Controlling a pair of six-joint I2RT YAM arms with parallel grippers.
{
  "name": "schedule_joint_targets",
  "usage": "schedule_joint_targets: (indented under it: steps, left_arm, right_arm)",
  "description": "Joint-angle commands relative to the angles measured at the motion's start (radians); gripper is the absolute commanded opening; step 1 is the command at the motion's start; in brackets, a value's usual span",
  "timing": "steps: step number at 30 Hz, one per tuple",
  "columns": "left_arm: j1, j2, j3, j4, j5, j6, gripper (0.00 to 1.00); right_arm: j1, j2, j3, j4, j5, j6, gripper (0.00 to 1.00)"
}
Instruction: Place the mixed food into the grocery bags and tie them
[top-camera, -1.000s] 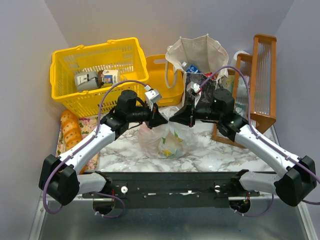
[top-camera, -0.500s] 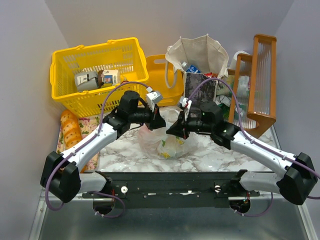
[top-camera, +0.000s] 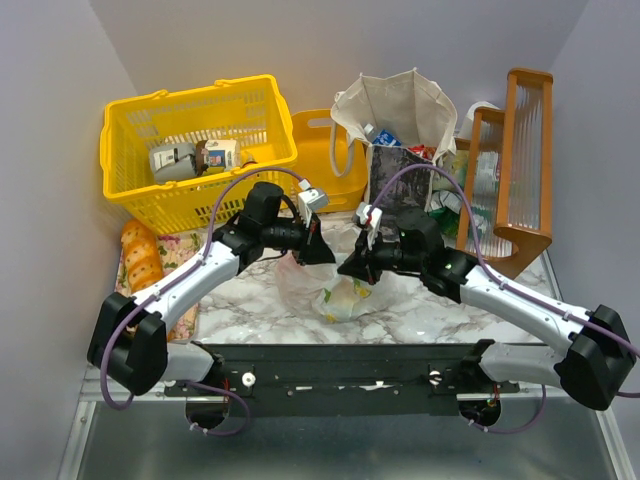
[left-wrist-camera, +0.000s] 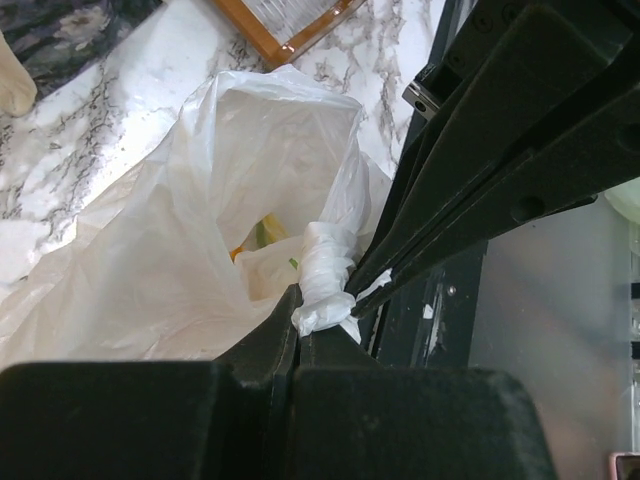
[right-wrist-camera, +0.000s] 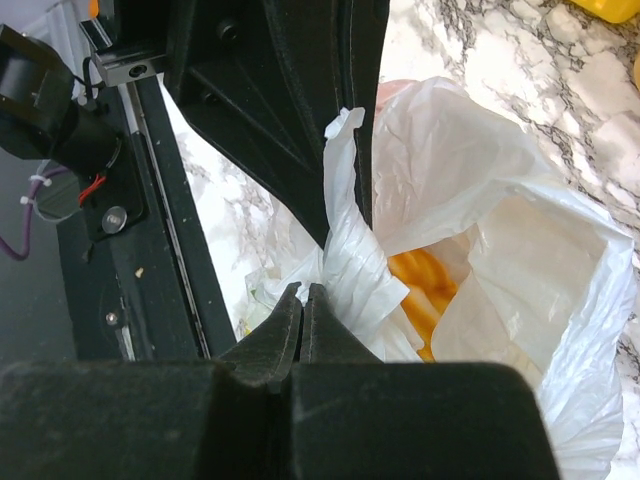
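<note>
The thin white plastic grocery bag (top-camera: 335, 288) lies on the marble table between the arms, with orange food (right-wrist-camera: 432, 290) showing inside it. My left gripper (top-camera: 327, 256) is shut on a twisted handle of that bag (left-wrist-camera: 325, 285). My right gripper (top-camera: 347, 269) is shut on another bunched strip of the bag (right-wrist-camera: 352, 262). The two grippers cross tip to tip just above the bag's mouth. The beige canvas tote (top-camera: 398, 108) stands open at the back, with a blue-labelled bottle (top-camera: 383, 135) and packets in it.
A large yellow basket (top-camera: 190, 140) with cartons sits back left, and a smaller yellow basket (top-camera: 322, 150) stands beside it. Bread loaves (top-camera: 140, 262) lie on a floral cloth at the left. A wooden rack (top-camera: 520, 170) stands back right.
The right gripper has moved lower and slightly nearer. The left gripper shifted slightly nearer. Both stayed shut.
</note>
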Motion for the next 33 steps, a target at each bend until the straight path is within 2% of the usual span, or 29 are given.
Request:
schedule_joint_targets:
  steps: [1,11,20,27,33]
  left_arm:
    - [0.007,0.003,0.018,0.006,0.085,-0.013,0.02]
    - [0.007,0.023,0.031,-0.007,0.122,-0.011,0.28]
    - [-0.003,0.031,0.025,0.036,0.13,-0.047,0.4]
    - [-0.03,0.063,0.028,0.058,0.073,-0.08,0.4]
    - [-0.035,0.074,0.027,0.087,0.047,-0.108,0.33]
  right_arm:
    - [0.008,0.002,-0.028,-0.061,0.018,-0.033,0.01]
    - [0.008,-0.018,-0.027,-0.058,0.013,-0.036,0.01]
    - [0.008,-0.018,-0.022,-0.054,0.001,-0.039,0.01]
    - [0.017,-0.032,-0.022,-0.043,-0.018,-0.041,0.01]
    - [0.03,-0.024,-0.022,-0.043,-0.035,-0.041,0.01]
